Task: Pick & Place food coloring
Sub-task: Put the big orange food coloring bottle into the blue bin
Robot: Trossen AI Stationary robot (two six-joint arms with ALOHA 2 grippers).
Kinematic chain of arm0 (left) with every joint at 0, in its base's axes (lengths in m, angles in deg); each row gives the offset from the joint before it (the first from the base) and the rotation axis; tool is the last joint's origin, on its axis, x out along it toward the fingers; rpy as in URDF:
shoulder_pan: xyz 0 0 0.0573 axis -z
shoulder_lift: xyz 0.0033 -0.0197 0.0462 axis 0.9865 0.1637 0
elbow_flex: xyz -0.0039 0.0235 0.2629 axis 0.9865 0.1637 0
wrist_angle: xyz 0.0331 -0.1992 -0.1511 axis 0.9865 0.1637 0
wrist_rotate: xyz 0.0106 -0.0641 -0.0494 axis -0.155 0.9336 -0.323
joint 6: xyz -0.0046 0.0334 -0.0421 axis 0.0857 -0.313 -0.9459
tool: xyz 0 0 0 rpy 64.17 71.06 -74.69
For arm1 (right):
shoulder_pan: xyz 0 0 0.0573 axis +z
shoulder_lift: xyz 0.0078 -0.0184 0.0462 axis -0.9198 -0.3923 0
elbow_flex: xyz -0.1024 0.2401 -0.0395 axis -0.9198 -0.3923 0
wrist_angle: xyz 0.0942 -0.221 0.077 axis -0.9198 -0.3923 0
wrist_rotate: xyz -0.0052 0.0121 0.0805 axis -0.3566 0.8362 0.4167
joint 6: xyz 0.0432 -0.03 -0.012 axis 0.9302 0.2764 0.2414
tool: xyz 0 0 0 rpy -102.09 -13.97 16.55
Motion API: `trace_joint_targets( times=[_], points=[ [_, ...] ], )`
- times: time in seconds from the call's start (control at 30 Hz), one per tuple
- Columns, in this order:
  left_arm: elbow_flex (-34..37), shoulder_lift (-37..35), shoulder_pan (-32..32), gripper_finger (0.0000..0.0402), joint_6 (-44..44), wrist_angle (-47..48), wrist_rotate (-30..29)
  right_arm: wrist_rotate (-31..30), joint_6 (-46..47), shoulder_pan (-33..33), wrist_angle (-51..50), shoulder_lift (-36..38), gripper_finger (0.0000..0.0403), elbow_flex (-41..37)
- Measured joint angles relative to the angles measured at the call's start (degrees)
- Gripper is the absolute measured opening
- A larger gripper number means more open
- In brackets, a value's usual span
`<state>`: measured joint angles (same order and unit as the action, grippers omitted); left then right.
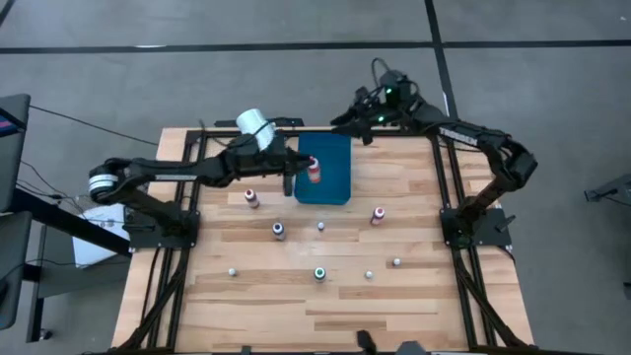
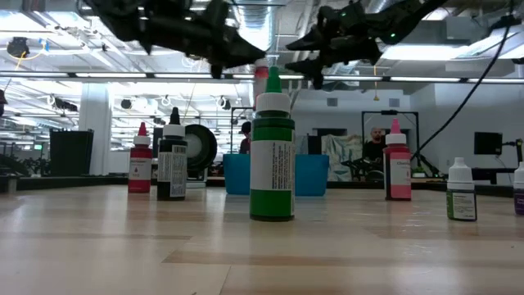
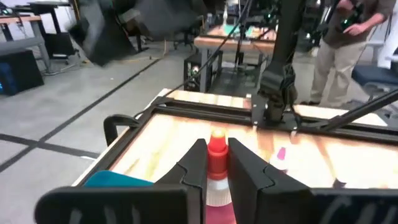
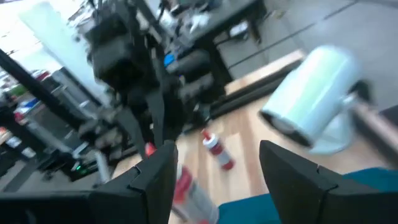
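Observation:
Several tiny food coloring bottles stand on their bases on the wooden table: red (image 1: 251,198), dark (image 1: 278,230), pink (image 1: 377,215), green (image 1: 318,273) and small whitish ones. In the low view the green bottle (image 2: 272,156) is nearest. My left gripper (image 1: 299,170) hangs over the blue tray (image 1: 330,187), shut on a red bottle (image 1: 314,170). My right gripper (image 1: 347,120) hovers open by the tray's far edge, touching nothing. My left gripper pinches the red bottle between its two fingers (image 3: 198,167), which lie on either side of its red tip. The fingers come roughly level from the table's left and lie across the bottle. The white-banded body hangs below them. The bottle is lifted clear above the tray.
A large white cylinder (image 1: 254,126) sits at the far edge, left of the tray. Dark frame rails run along the table's left, right and far sides. A person (image 3: 348,43) stands in the room beyond. The near half holds scattered bottles with bare wood between them.

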<state>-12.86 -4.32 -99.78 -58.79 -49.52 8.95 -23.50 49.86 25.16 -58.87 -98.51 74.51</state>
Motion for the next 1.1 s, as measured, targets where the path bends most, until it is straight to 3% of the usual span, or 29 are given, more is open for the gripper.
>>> trace_joint_targets(
  times=[0.53, 0.9, 1.1],
  points=[
    [-16.20, 19.55, -1.08, 0.0031, 0.97, 1.04, -2.63, -0.03, -8.45, -6.59, -7.02, 6.00, 0.0212, -0.02],
    [-16.39, 20.96, -8.35, 0.0032, -0.70, 2.83, -5.42, -0.05, -10.00, -6.86, -7.43, 5.96, 0.0213, -0.02],
    [-16.39, 20.96, -9.31, 0.0028, -0.09, 6.26, -8.66, -0.16, -11.37, -7.06, -7.70, 5.96, 0.0213, -0.02]
  ],
)
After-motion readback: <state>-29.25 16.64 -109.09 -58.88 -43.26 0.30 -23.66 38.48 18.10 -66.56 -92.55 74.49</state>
